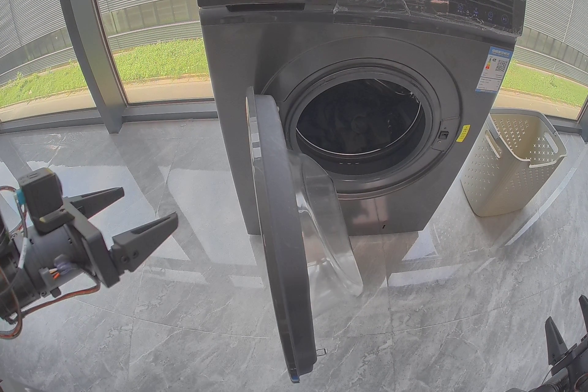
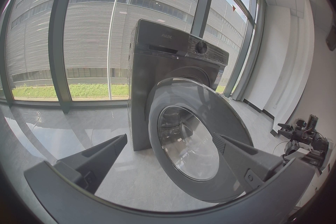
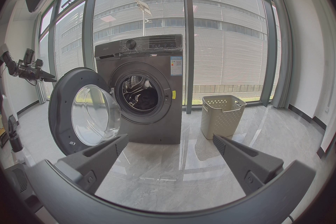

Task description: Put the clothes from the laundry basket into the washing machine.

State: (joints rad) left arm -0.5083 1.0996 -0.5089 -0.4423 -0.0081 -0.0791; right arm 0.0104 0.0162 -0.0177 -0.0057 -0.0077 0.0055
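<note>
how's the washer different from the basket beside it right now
The washing machine is dark grey and tall; the basket is cream and much lower. The washing machine opens at the front, its round door swung wide; the basket opens at the top, with no lid. Dark clothes lie inside the washing machine; the basket looks empty, as far as its inside shows. Both stand on the grey floor.

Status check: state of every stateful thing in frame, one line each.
Washing machine door: swung wide open.
Drum: dark clothes inside.
Laundry basket: upright on the floor, no clothes visible in it.
Left gripper: jaws open, empty.
Right gripper: jaws open, empty.
</note>
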